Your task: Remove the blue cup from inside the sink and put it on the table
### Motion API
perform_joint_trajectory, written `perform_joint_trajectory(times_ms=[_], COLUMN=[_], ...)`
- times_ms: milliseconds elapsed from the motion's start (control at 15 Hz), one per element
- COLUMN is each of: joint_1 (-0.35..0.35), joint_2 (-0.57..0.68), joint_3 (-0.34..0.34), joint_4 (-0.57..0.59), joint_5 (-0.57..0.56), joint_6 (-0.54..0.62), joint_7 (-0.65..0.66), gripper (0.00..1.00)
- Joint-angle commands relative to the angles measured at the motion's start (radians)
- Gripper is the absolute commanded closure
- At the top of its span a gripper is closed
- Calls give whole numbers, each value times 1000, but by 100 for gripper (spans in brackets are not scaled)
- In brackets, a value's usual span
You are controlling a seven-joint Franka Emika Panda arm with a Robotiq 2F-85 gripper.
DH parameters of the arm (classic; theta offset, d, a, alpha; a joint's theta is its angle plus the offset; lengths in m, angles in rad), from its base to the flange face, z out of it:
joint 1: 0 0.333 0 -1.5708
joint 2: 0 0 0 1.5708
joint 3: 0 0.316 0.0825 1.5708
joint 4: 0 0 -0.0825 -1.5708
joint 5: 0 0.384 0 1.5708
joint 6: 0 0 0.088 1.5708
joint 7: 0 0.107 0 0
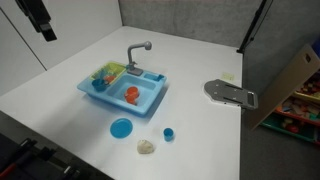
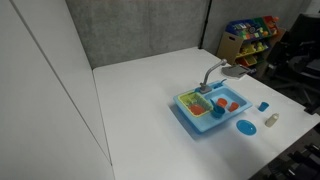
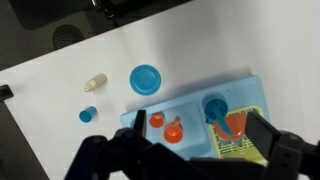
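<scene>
The tiny blue cup [image 1: 169, 132] stands on the white table [image 1: 200, 60], outside the light-blue sink [image 1: 150, 100], next to a flat blue disc [image 1: 121, 127]. The cup [image 2: 264, 105] and the sink [image 2: 200, 122] show in both exterior views. The wrist view looks down on the cup [image 3: 88, 114], the disc [image 3: 146, 78] and the sink [image 3: 190, 100]. The sink's basin holds small orange-red items [image 3: 174, 132]. My gripper [image 3: 200, 135] is open and empty, high above the sink, with its fingers apart. It hangs at the top left in an exterior view [image 1: 42, 24].
A grey faucet [image 1: 138, 52] rises from the sink's back edge. The side compartment [image 3: 235, 135] holds a yellow-green rack and colourful items. A beige item [image 1: 147, 146] lies near the cup. A grey metal plate [image 1: 230, 92] lies at the table's edge.
</scene>
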Motion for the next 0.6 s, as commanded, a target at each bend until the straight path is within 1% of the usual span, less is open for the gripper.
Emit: perform_joint_trajectory(times_ms=[0,200,400,467,533], joint_1=[-40,-56,-68,-77,-79], joint_2=[-127,-201,-256,-225,-240], joint_3=[10,8,6,24,23], joint_4=[3,16,14,6,6], joint_5=[18,22,34,23,27], joint_6=[-78,-144,-188,-151,-162], joint_7=[-58,-90,-103,-78,-83], gripper=[0,0,0,0,0])
